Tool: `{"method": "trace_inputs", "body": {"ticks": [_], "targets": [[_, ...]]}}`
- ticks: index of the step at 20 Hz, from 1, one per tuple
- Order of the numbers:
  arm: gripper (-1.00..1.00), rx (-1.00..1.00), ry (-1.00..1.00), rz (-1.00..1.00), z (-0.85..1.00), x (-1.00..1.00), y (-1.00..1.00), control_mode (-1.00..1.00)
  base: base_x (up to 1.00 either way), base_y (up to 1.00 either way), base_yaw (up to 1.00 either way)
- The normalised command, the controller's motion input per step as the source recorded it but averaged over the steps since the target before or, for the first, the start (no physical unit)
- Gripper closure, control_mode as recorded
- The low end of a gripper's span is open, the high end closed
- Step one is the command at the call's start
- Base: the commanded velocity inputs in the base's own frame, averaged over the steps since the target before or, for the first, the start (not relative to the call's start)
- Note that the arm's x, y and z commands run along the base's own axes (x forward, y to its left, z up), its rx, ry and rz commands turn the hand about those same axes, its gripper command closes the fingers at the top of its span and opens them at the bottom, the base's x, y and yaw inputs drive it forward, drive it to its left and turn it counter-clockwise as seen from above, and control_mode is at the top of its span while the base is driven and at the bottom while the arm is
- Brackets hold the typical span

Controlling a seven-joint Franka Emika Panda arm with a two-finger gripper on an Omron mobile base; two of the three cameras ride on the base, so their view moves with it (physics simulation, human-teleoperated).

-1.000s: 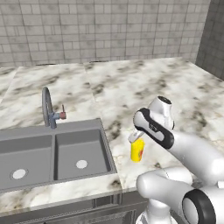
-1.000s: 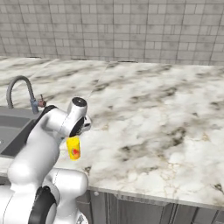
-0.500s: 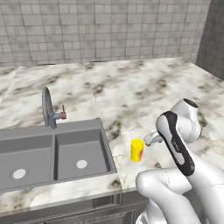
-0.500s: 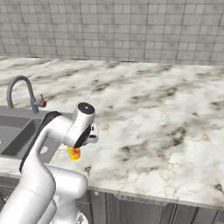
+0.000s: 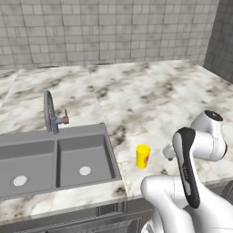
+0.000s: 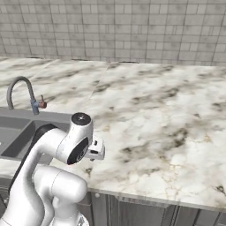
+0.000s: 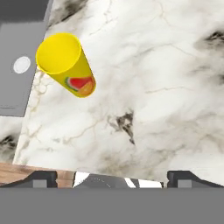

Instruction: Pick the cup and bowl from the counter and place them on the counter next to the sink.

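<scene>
Left base view, cup (image 5: 143, 156) upright, beside sink (image 5: 54, 161)

A wall of small rectangular grey-beige tiles (image 5: 104, 32) is running along the back of the kitchen, meeting a darker grey tiled side wall (image 5: 222, 38) at the right corner in the left base view. The same pale tiling (image 6: 132, 31) is spanning the whole top of the right base view. Below the worktop edge, flat grey cabinet fronts (image 6: 145, 212) are showing with thin dark seams between panels. A strip of brown wood-toned floor (image 7: 26, 171) is peeking in at the lower left of the hand view. Light is falling evenly and softly, casting only faint shadows.
</scene>
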Motion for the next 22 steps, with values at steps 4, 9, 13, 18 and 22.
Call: {"method": "trace_inputs", "body": {"ticks": [4,9,13,18,22], "targets": [[-1.0,-0.25,0.19,-0.1,0.28,-0.29,-0.03,-1.0,0.0,0.0,0.0],[-1.0,0.0,0.03,-0.04,0.01,-0.03,0.0,-1.0,0.0,0.0,0.0],[-1.0,0.0,0.0,0.0,0.0,0.0,0.0,-1.0,0.0,0.0,0.0],[-1.0,0.0,0.0,0.0,0.0,0.0,0.0,-1.0,0.0,0.0,0.0],[-1.0,0.0,0.0,0.0,0.0,0.0,0.0,1.0,-0.24,0.0,0.0]]}}
